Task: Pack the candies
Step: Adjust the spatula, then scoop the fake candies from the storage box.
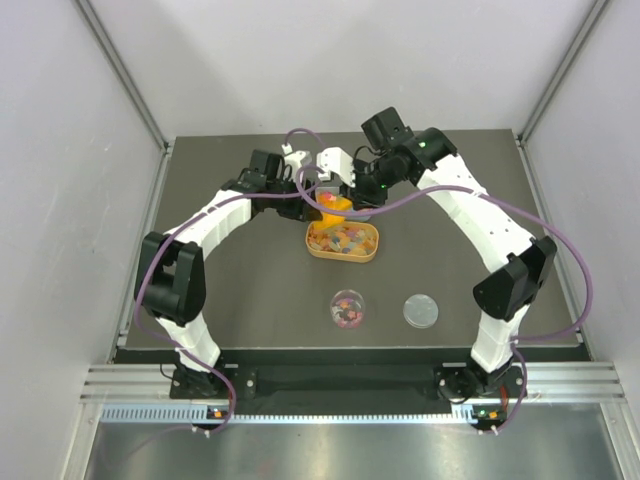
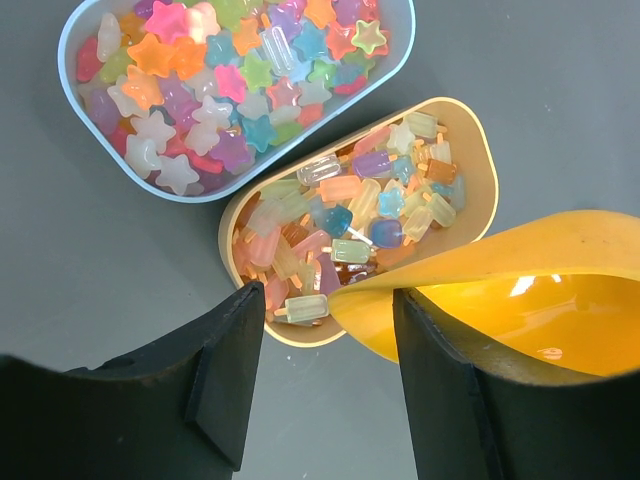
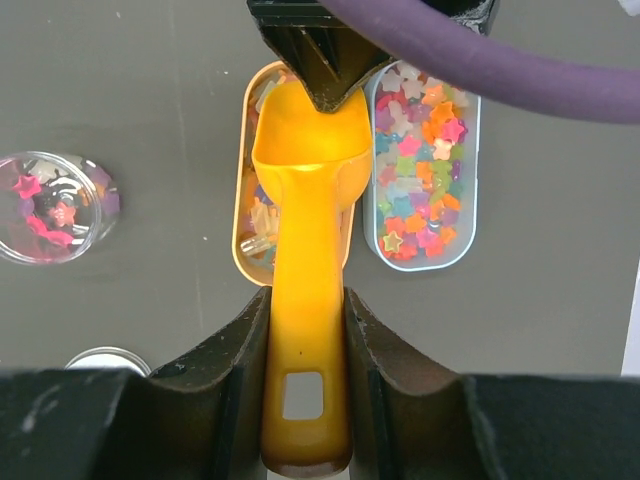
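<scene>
The right pincer [image 3: 305, 312] fills the near edge of its wrist view. Its black fingers [image 3: 225, 370] are pressed against both sides of the flat handle of an orange plastic scoop [image 3: 305, 200], pinching it. The scoop points to 12 o'clock, and its bowl hangs over a tan oval tray [image 3: 240, 200] that holds pastel ice-lolly-shaped candies [image 2: 350, 200].

Just beside this tray, at its 3 o'clock, lies a pale-blue oval tray [image 3: 476, 180] heaped with star-shaped candies [image 3: 420, 170] in pink, orange, yellow, green and blue. At 9 o'clock of the tan tray, well apart from it, stands a small clear round pot [image 3: 105, 225] with a few stars inside.

In the top view both trays sit towards 12 o'clock on the dark grey surface [image 1: 260, 300], with the pot at their 6 o'clock. A round clear lid [image 1: 421, 311] lies flat at the pot's 3 o'clock.

The left pincer [image 2: 330, 305] hangs above the tan tray's end with its fingers spread, pinching nothing. The scoop's rim shows beside one finger, and I cannot tell whether they touch.
</scene>
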Robot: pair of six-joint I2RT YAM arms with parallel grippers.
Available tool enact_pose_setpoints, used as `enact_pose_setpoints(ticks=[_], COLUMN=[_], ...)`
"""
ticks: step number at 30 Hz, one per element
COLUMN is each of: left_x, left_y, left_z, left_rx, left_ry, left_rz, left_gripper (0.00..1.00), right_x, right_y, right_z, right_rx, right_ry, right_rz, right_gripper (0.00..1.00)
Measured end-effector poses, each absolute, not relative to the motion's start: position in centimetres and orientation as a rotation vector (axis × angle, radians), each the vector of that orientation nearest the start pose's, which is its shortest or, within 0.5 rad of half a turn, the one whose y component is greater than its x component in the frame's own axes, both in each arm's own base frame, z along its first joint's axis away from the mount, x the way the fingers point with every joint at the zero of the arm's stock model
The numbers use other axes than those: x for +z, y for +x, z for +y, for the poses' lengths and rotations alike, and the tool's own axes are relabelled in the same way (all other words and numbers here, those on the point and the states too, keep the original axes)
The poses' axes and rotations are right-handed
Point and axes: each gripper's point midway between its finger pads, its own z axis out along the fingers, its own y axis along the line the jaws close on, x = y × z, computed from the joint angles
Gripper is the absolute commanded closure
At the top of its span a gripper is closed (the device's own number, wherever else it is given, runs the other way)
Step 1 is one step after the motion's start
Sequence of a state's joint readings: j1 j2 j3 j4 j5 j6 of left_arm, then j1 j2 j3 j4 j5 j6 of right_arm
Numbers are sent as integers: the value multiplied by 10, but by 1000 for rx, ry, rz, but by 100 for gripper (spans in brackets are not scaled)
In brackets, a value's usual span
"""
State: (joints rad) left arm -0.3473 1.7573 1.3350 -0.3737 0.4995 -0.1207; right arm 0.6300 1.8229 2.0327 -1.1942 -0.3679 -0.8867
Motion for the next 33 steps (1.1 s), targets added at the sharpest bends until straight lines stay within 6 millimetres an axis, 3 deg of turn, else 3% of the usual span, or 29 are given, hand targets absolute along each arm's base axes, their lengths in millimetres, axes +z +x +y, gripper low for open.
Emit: enact_pose_setpoints(ticks=[5,8,15,19,29,33], left_x=[136,135,150,162,153,136], left_y=[389,392,410,418,412,394], left_z=[-234,-231,-202,-183,-178,-174], left_rx=[-806,-776,-643,-592,-589,-602], left_ry=[514,516,464,413,383,321], left_rz=[2336,2336,2299,2275,2302,2357], left_gripper=[42,40,39,39,40,40], right_x=[254,242,197,190,187,176], right_y=[328,325,315,318,321,324], right_z=[277,266,191,167,162,160], right_rx=[357,341,235,182,126,80], right_ry=[-1820,-1847,-1928,-1900,-1808,-1797], right_rz=[1721,1744,1966,2038,2122,2185], right_gripper=[100,100,100,100,100,100])
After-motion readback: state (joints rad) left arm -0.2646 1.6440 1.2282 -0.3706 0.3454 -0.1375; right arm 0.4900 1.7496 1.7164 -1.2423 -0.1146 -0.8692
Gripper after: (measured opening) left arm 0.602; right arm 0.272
